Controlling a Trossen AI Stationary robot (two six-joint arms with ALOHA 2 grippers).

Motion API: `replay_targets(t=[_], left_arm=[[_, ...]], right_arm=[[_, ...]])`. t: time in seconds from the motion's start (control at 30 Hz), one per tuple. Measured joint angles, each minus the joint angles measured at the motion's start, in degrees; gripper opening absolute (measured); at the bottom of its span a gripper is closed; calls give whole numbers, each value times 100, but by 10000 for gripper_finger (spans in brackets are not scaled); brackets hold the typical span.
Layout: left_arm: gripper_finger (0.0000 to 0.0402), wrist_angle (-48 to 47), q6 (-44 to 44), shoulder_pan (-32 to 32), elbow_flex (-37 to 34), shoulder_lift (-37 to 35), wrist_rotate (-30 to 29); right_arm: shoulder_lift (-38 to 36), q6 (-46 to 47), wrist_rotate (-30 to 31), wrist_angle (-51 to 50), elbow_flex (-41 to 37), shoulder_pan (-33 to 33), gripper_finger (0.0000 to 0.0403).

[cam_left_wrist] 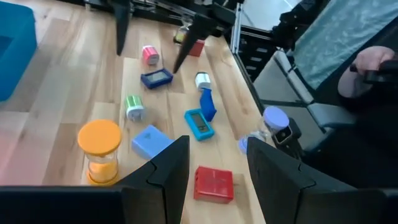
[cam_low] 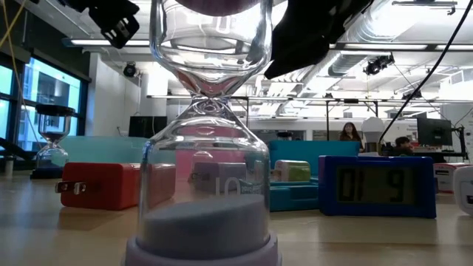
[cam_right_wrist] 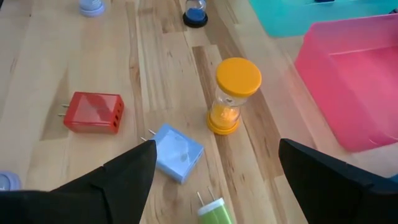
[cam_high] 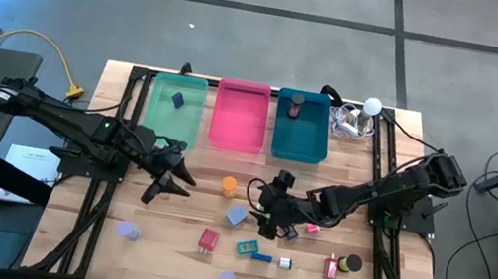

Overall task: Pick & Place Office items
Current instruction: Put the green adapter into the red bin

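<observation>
Right gripper (cam_high: 270,206) hangs over the middle of the table with its jaws spread wide and nothing between them. Just beyond its fingertips lies the light blue plug block (cam_right_wrist: 176,152), with the small green piece (cam_right_wrist: 214,210) beside it, nearly under the jaws. A little farther ahead stands the orange hourglass (cam_right_wrist: 231,96), upright, and off to one side of it the red plug block (cam_right_wrist: 93,112) lies flat. Beyond the hourglass sits the pink tray (cam_right_wrist: 348,74), open side up.

Across from it, the left gripper (cam_high: 170,175) hovers above the wood, jaws partly apart and holding nothing. Out beyond its fingers is that same red plug block, with the light blue block and the orange hourglass just ahead. Farther on lie the teal clock (cam_left_wrist: 199,123) and the dark blue clock (cam_left_wrist: 156,78), and past those the right arm's fingers come down.
</observation>
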Motion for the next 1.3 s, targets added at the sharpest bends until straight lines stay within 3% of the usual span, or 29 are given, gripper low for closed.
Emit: replay_targets(t=[0.3,0.57,0.73,0.87,1.03,1.3], left_arm=[[166,-79,-52,2,0,2,-77],[241,-96,71,2,0,117,-126],[279,-103,-57,15,0,266,-193],[283,-95,-57,9,0,389,-192],[283,-58,-64,7,0,515,-191],[283,25,-63,-115,0,549,-171]], right_arm=[[0,115,-11,138,0,0,327],[-2,119,12,78,0,0,327],[-2,942,-170,-628,0,-120,327],[-2,1155,-403,-1147,-2,-270,327],[-2,570,-810,-1279,-2,-391,327],[-2,385,-1022,-1115,-197,-387,327]])
